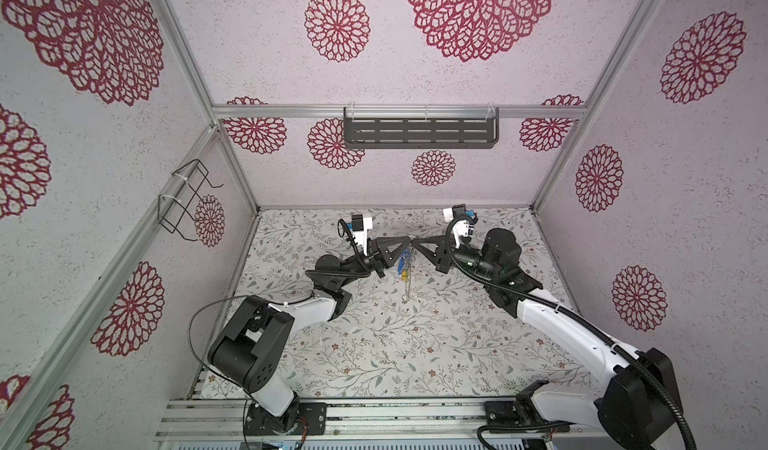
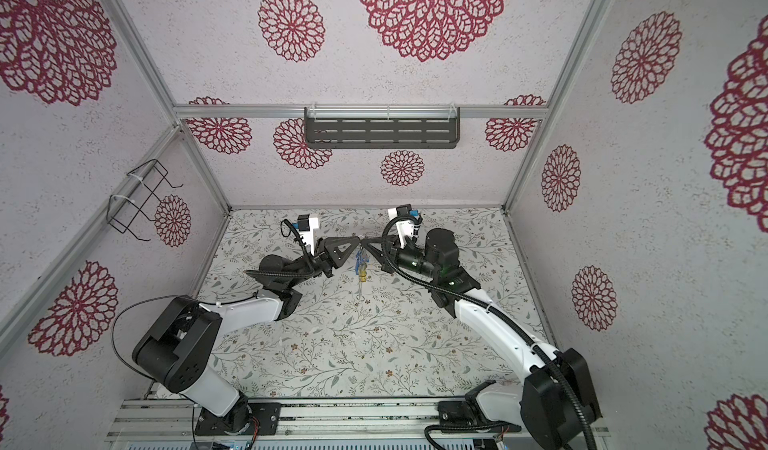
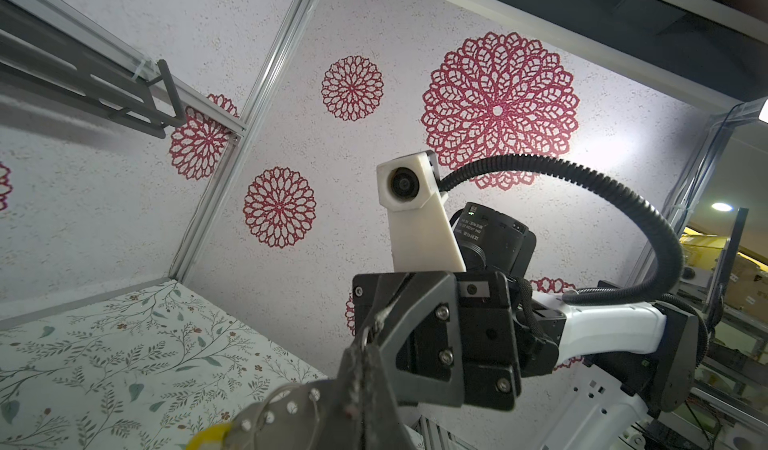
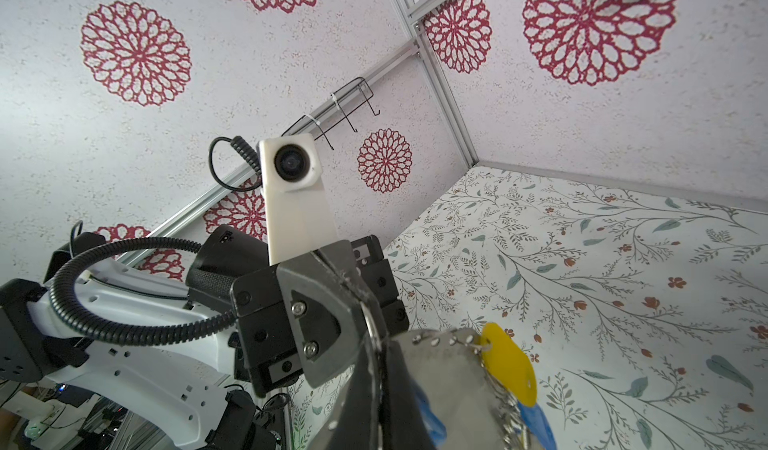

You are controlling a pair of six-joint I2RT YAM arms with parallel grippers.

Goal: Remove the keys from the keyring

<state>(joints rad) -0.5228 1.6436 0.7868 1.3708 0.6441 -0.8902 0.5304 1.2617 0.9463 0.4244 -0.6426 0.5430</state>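
Left gripper (image 1: 406, 245) and right gripper (image 1: 415, 245) meet tip to tip, both clamped on keyring (image 1: 406, 287) top. Keys (image 1: 401, 265) hang on keyring, above desk (image 1: 374, 344).

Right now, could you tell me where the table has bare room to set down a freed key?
The wide front stretch of the table, between the front rail and the hanging keys, is bare. Crowded: mid-table, where the left pincer and right pincer meet at the keyring.

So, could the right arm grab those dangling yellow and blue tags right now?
Probably not: the right gripper is shut on the keyring, tip to tip with the left gripper. The keys hang free below, but it must let go first.
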